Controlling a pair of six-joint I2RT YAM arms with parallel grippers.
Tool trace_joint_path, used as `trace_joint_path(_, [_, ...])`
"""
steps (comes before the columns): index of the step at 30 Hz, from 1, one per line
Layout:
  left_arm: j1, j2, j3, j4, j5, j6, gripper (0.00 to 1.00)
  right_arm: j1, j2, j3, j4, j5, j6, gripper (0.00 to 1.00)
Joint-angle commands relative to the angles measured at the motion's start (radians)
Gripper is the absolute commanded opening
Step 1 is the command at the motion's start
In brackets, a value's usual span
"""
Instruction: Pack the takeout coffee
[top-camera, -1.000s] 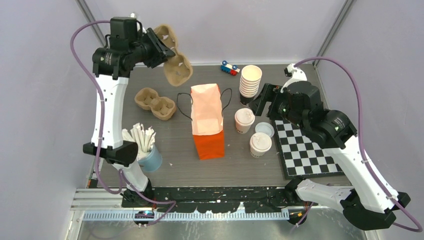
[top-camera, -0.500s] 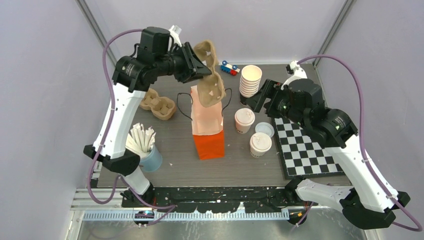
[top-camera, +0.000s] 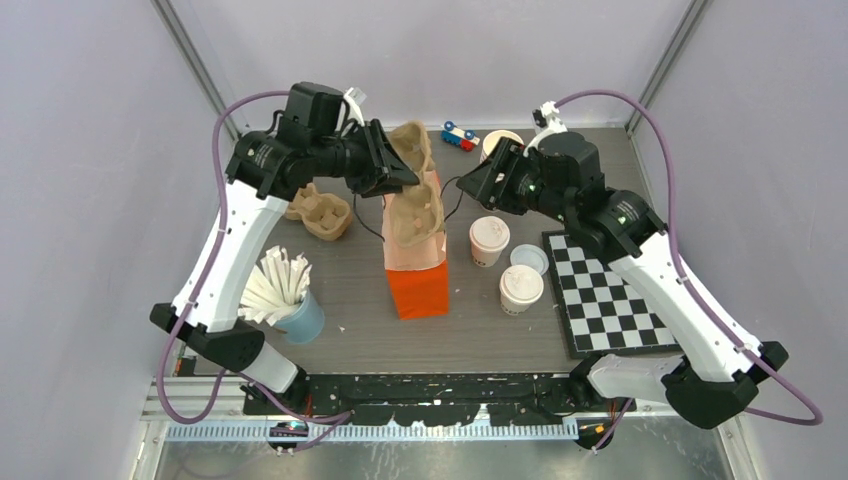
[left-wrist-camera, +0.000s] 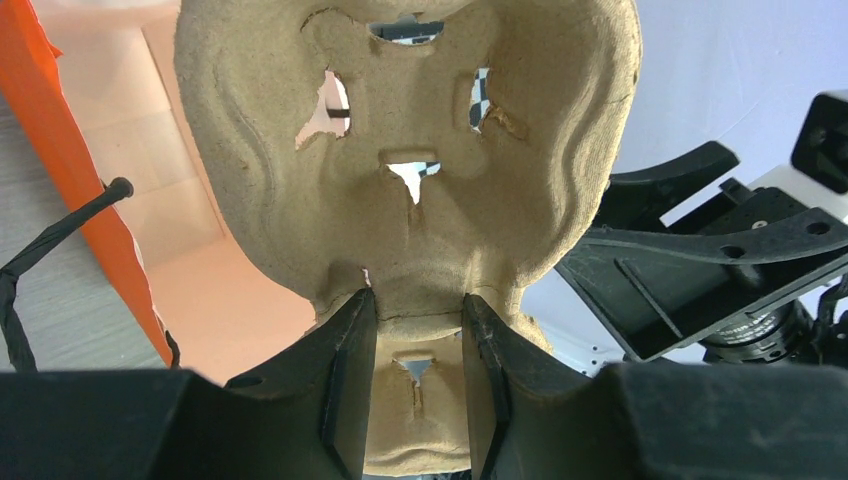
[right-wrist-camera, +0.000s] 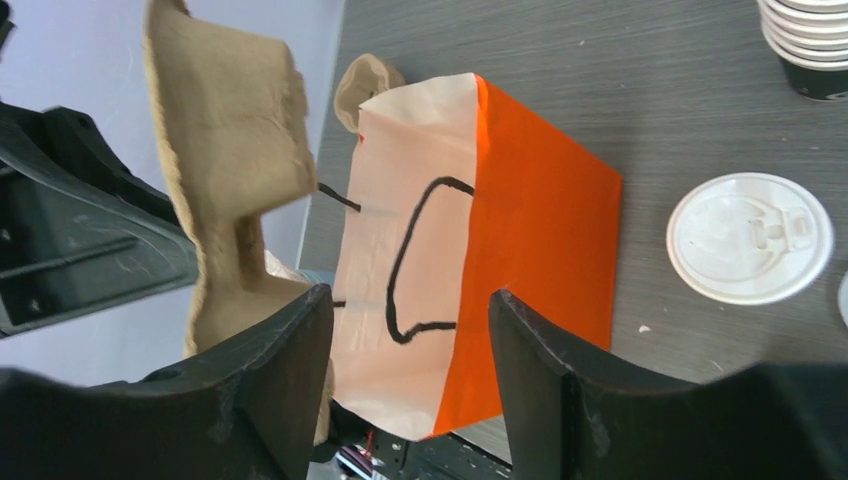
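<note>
A cardboard cup carrier (top-camera: 414, 196) is held on edge over the open mouth of an orange paper bag (top-camera: 419, 287), which stands upright in the middle of the table (top-camera: 350, 285). The carrier's rim is pinched between the narrowly set jaws of the left gripper (left-wrist-camera: 415, 318). The right gripper (right-wrist-camera: 410, 300) is placed at the bag's top right edge, its jaws parted, with the bag's side and black handle seen between them; whether the paper is touched cannot be told. The takeout coffee is seen on the table just right of the bag: one lidded white cup (top-camera: 489, 240) farther back, another lidded cup (top-camera: 521, 289) nearer, and a loose lid (top-camera: 529, 258) between them. A second carrier (top-camera: 320, 212) is seen left of the bag.
</note>
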Motion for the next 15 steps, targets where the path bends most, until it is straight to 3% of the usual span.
trace_joint_path(1, [-0.006, -0.018, -0.021, 0.036, 0.048, 0.029, 0.30, 0.000, 0.025, 0.032, 0.104, -0.025, 0.027, 0.61])
trace_joint_path(5, [-0.008, 0.000, -0.026, 0.022, 0.042, 0.045, 0.30, 0.000, 0.066, 0.044, 0.088, -0.022, 0.015, 0.56])
trace_joint_path(9, [-0.014, 0.008, -0.042, 0.028, 0.048, 0.052, 0.29, 0.000, 0.095, 0.046, 0.078, -0.028, 0.019, 0.44])
trace_joint_path(15, [-0.016, 0.026, -0.054, -0.020, 0.037, 0.102, 0.29, 0.001, 0.084, 0.042, 0.060, -0.018, 0.006, 0.12])
